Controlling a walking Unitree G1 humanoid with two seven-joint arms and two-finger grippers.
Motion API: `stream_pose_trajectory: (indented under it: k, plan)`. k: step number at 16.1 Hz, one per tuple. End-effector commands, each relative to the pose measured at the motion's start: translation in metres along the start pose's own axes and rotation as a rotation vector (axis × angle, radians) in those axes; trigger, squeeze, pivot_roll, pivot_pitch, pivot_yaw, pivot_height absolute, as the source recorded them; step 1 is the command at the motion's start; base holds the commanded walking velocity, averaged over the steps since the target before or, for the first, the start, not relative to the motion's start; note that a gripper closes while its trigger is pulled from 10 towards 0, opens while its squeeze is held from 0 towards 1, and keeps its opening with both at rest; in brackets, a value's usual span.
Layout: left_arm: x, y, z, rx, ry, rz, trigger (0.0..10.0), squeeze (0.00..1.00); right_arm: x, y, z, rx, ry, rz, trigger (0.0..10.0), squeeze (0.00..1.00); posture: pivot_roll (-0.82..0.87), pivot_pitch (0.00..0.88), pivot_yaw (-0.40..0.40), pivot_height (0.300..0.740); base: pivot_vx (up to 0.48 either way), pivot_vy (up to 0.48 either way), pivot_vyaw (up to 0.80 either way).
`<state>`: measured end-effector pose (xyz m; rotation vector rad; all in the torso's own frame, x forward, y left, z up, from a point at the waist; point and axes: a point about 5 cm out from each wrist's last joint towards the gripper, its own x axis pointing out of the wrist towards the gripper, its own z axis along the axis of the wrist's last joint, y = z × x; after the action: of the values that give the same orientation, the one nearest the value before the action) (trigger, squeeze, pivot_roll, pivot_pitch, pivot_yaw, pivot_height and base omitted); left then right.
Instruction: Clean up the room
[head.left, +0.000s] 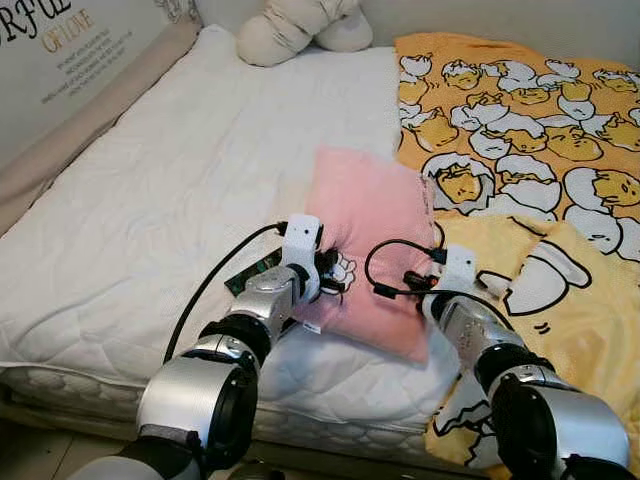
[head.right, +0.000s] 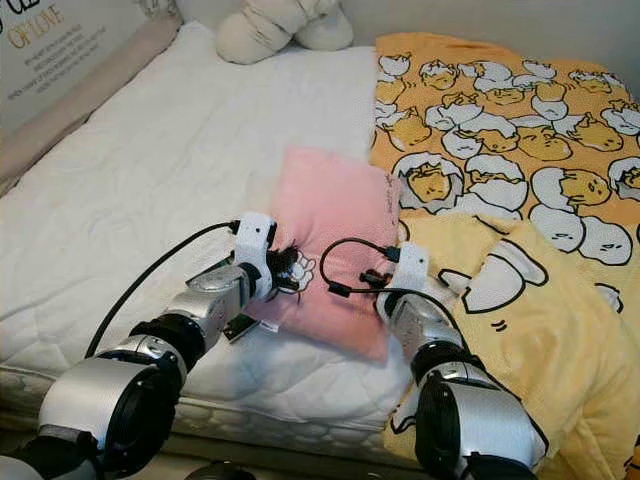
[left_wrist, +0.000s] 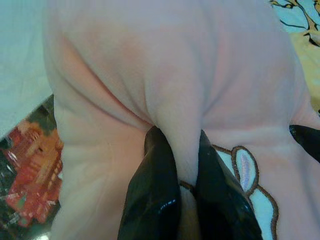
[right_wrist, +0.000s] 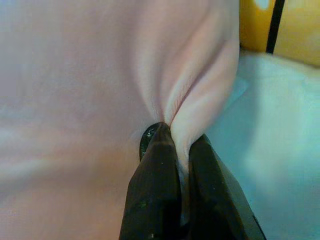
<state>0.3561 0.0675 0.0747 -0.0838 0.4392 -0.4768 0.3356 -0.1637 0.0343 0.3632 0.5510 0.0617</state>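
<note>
On the bed's near edge I've got both grippers on the pink pillow (head.left: 372, 245), which lies on the white mattress (head.left: 180, 190) just beside the yellow egg-print blanket (head.left: 520, 130). Left gripper (left_wrist: 185, 165) is pinched tight on a fold of fabric at the pillow's left side, next to the embroidered patch (left_wrist: 250, 185); right gripper (right_wrist: 177, 150) is clamped the same way on a fold at the right side, about midway along. Both pairs of fingers are nearly closed, only cloth between them. My read: the step is lifting or repositioning the pillow, probably toward the head of the bed by the cream plush (head.left: 300, 25). To do it well I'd raise both arms together and level, so neither pinch takes all the load; the grips hold thin folds only, so a jerk could slip the fabric out. Keep the pillow from dragging the blanket edge along. Pillow is soft fleece-like cloth, plump, oblong, creasing deeply at each pinch. Mattress cover is quilted, with a diamond stitch. Blanket looks smooth and thin, rumpled at the near corner. A flat printed packet (left_wrist: 30, 175), red and green, is partly tucked under the pillow's left edge; it may shift once the pillow comes up.
</note>
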Motion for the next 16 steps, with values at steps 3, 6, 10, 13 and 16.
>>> stream_pose_trajectory:
  k: [3,6,10,13,16]
  plan:
    - [0.0,0.006,0.055,0.102,-0.163,-0.011,0.0,0.0,0.001,0.011,0.053,-0.057,-0.179,0.055,0.0,0.0,0.05,0.0,0.016,0.74,0.0,0.0,0.0]
    - [-0.011,0.011,0.116,0.163,-0.326,-0.067,0.0,0.0,-0.008,0.035,0.111,-0.146,-0.412,0.143,0.0,0.0,0.04,0.0,0.023,0.74,0.0,0.0,0.0]
    - [-0.021,0.013,0.147,0.252,-0.444,-0.07,10.0,0.0,-0.028,0.054,0.146,-0.329,-0.625,0.163,10.0,0.0,0.04,0.0,0.027,0.74,0.0,0.0,0.0]
    - [-0.03,0.019,0.163,0.216,-0.554,-0.03,10.0,0.0,-0.035,0.053,0.152,-0.309,-0.69,0.125,10.0,0.0,0.03,0.0,0.027,0.74,0.0,0.16,0.0]
    - [-0.029,0.022,0.158,0.234,-0.542,0.019,10.0,0.0,-0.033,0.057,0.144,-0.34,-0.673,0.126,10.0,0.0,0.04,0.0,0.025,0.74,0.0,0.48,0.0]
